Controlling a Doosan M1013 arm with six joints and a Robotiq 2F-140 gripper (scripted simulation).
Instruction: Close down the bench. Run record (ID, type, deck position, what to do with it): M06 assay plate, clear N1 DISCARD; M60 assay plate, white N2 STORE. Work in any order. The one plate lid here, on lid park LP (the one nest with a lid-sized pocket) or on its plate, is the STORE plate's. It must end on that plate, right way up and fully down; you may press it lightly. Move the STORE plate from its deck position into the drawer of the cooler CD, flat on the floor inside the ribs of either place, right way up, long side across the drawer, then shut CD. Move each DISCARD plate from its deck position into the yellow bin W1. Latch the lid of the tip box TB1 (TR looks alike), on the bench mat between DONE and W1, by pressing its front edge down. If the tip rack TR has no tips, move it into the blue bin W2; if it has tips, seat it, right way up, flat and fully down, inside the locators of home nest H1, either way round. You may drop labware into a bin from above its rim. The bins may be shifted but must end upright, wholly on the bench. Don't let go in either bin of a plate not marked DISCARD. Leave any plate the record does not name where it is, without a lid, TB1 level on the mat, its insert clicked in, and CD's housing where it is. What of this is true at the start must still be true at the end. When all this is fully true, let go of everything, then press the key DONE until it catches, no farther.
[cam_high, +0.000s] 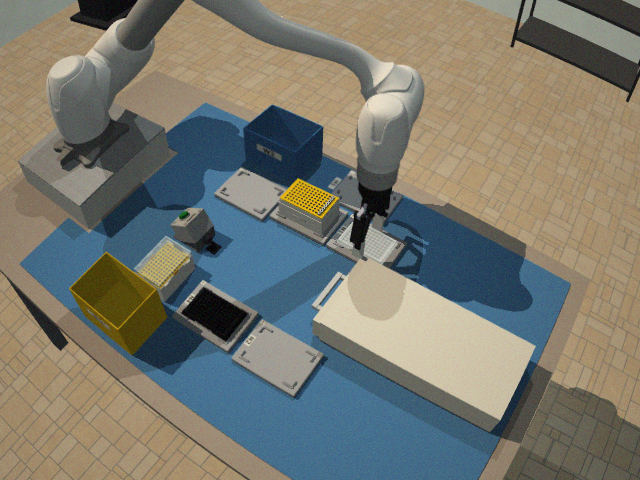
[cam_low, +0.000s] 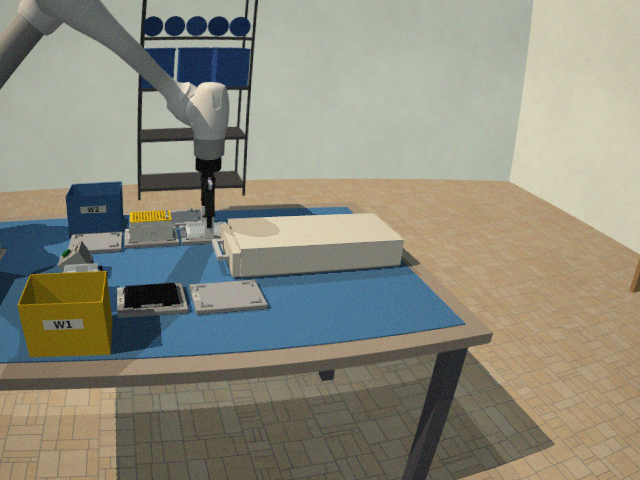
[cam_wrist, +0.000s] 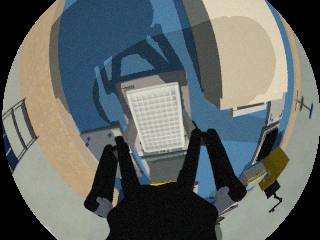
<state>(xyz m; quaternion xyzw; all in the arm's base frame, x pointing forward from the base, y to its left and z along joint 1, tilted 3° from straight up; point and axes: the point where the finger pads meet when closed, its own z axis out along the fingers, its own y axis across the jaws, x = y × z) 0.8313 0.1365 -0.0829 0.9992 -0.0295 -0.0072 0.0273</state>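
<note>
1. Jaws of the gripper (cam_high: 360, 238) are open around the clear plate (cam_high: 373, 241), which sits in its nest near the desk's back edge, just beside the cooler (cam_high: 423, 341).
2. The discard step seems to be in hand: next likely comes a grip, a straight lift, then a carry across to the yellow bin (cam_high: 114, 299) at the front-left corner.
3. A blue mat (cam_high: 289, 268) covers the desk (cam_low: 258, 361); tiled floor and a dark shelf (cam_low: 142, 134) lie beyond.

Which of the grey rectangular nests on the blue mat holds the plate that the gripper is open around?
The grey nest beside the cream cooler's handle end; the gripper is open around its pale gridded plate.
</note>
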